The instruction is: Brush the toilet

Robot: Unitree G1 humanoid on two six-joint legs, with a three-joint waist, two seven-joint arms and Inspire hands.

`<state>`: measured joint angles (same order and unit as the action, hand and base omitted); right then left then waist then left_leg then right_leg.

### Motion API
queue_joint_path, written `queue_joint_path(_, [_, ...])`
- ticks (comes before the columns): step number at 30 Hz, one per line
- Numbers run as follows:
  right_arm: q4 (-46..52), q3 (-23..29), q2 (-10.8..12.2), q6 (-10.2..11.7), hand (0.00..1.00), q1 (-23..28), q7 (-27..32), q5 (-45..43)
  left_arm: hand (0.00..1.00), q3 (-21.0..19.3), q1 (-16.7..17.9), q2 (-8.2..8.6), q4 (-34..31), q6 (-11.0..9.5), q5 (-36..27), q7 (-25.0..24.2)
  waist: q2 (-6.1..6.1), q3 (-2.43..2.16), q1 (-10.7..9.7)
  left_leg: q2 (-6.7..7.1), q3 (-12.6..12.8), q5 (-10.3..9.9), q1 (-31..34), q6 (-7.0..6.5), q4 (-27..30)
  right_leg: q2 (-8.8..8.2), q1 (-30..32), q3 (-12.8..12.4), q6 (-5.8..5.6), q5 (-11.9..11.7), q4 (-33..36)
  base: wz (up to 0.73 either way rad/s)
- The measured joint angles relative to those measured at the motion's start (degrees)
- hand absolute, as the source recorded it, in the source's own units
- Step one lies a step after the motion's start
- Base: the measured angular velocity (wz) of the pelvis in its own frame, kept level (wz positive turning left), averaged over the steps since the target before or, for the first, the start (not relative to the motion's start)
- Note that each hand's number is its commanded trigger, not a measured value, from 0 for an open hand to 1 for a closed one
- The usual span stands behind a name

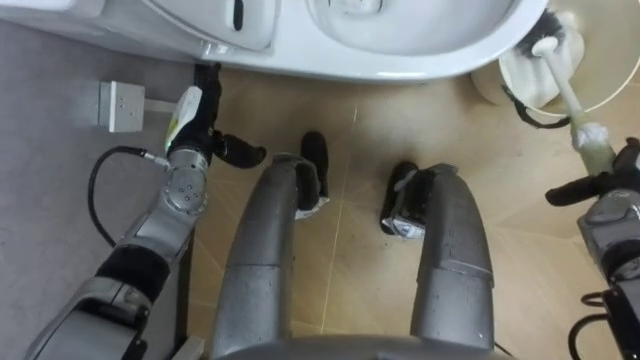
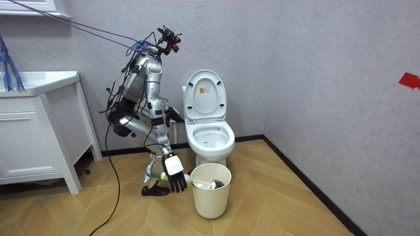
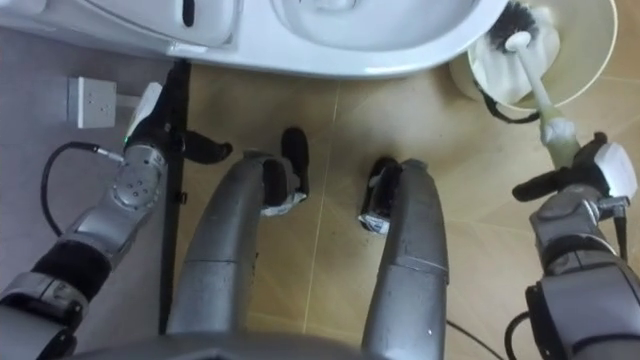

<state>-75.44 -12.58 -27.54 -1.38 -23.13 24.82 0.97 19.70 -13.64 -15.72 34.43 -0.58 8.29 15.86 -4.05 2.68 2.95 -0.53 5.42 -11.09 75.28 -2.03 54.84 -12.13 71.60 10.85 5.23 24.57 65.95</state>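
Right of the toilet (image 1: 400, 60), the brush (image 1: 565, 85) slants head-down in the bin (image 2: 211, 196). Its handle reaches the right hand (image 3: 585, 180), though I cannot tell whether the fingers clasp it. The left hand (image 1: 190, 150) hangs low.

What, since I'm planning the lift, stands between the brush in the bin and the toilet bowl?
Only the rim of the bin around the brush head, and the toilet bowl rim itself; nothing else visible.

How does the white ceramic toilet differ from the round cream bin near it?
The white toilet is taller and oval-bowled, its lid raised; the cream bin is shorter, round and lidless. The toilet's bowl holds no brush; the bin holds the white-handled brush. Both stand on the tan floor.
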Motion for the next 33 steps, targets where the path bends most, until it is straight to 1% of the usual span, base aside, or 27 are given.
queue_joint_path(1, [-0.1, 0.0, -0.1, 0.0, 0.00, 0.0, 0.0, 0.2, 0.00, 0.0, 0.0, -0.01, -0.2, 0.0, 0.0, 0.0, 0.00, 0.00, 0.2, -0.01, 0.0, 0.0, 0.2, 0.01, 0.0, 0.00, 0.2, 0.0, 0.00, 0.0, 0.0, 0.00])
queue_joint_path(2, [-0.1, -0.2, -0.2, 0.0, 0.33, 0.1, -0.1, 0.6, 0.00, 0.3, 0.0, -0.04, -0.2, 0.1, 0.0, 0.0, -0.05, 0.02, 0.5, 0.00, 0.0, 0.0, 0.3, 0.03, 0.0, -0.02, 0.4, -0.1, 0.04, 0.0, 0.1, 0.00])
queue_joint_path(3, [-0.1, -0.3, -0.2, 0.0, 0.51, 0.1, -0.2, 0.8, 0.00, 0.6, -0.2, -0.14, -0.3, 0.2, 0.0, 0.0, -0.16, 0.03, 0.6, 0.01, 0.0, 0.0, 0.4, 0.05, 0.0, -0.05, 0.5, -0.1, 0.07, 0.0, 0.2, 0.00])
queue_joint_path(4, [-0.1, -0.3, -0.2, 0.0, 1.00, 0.1, -0.4, 0.8, 0.00, 0.7, -0.1, -0.15, -0.3, 0.2, 0.0, 0.0, -0.20, 0.04, 0.6, 0.02, 0.1, 0.0, 0.4, 0.05, 0.0, -0.07, 0.5, -0.1, 0.09, 0.1, 0.2, 0.00])
queue_joint_path(8, [-0.2, -2.1, -0.7, 0.0, 1.00, 0.2, -0.6, 0.8, 0.00, 0.9, -0.4, -0.17, -1.0, 0.2, 0.0, 0.0, -0.45, 0.02, 0.7, 0.48, 0.3, 0.0, 0.5, -0.01, 0.2, -0.75, 0.8, -0.2, 0.10, 0.5, 0.9, 0.06])
queue_joint_path(12, [-0.2, -2.3, -1.1, 0.0, 1.00, 0.1, -0.6, 1.5, 0.00, 1.1, -0.4, -0.21, -1.6, 0.2, 0.0, 0.0, -0.56, 0.03, 1.2, 0.49, 0.3, -0.4, 1.3, 0.02, 1.3, -0.86, 1.5, -0.4, 0.06, 1.0, 2.0, 0.01])
queue_joint_path(15, [-0.2, -2.5, -1.2, 0.1, 1.00, 0.0, -1.0, 2.0, 0.00, 2.0, -0.6, -0.21, -1.8, 0.2, 0.0, -0.1, -0.58, 0.04, 1.9, 0.35, 0.3, -0.9, 1.8, 0.03, 2.3, -0.85, 2.1, -0.6, 0.17, 1.4, 2.9, 0.00])
queue_joint_path(21, [-0.2, -2.5, -1.5, 0.0, 1.00, 0.4, -2.4, 3.3, 0.00, 2.0, -0.3, -0.26, -1.8, 0.2, -0.3, -0.2, -0.57, 0.04, 1.9, 0.23, 0.5, -1.0, 1.8, 0.00, 2.4, -0.86, 2.1, -0.6, 0.20, 1.4, 2.9, 0.00])
queue_joint_path(27, [-0.3, -2.5, -1.7, 0.0, 1.00, 0.8, -2.8, 3.3, 0.00, 2.0, 0.7, -0.58, -2.0, 0.2, 0.1, -0.4, -0.57, 0.03, 1.8, 0.17, 0.5, -1.2, 1.5, -0.15, 2.6, -0.83, 1.8, -0.6, 0.20, 1.4, 2.9, 0.00])
queue_joint_path(30, [-0.2, -2.5, -1.7, 0.0, 1.00, 1.3, -3.2, 3.3, 0.00, 2.0, 1.2, -0.62, -2.1, 0.2, 0.0, -0.7, -0.57, 0.02, 1.8, 0.29, 0.5, -1.2, 0.9, -0.20, 2.6, -0.82, 1.2, -0.8, 0.02, 1.5, 2.9, 0.00])
queue_joint_path(33, [-0.3, -2.5, -1.5, 0.0, 1.00, 2.3, -4.2, 4.9, 0.00, 2.0, 3.4, -0.78, -4.2, 0.1, -0.3, -1.7, -0.52, 0.03, 1.8, 0.45, 0.6, -1.4, -0.6, -0.38, 2.6, -0.89, -0.4, -0.9, -0.26, 1.7, 2.8, 0.00])
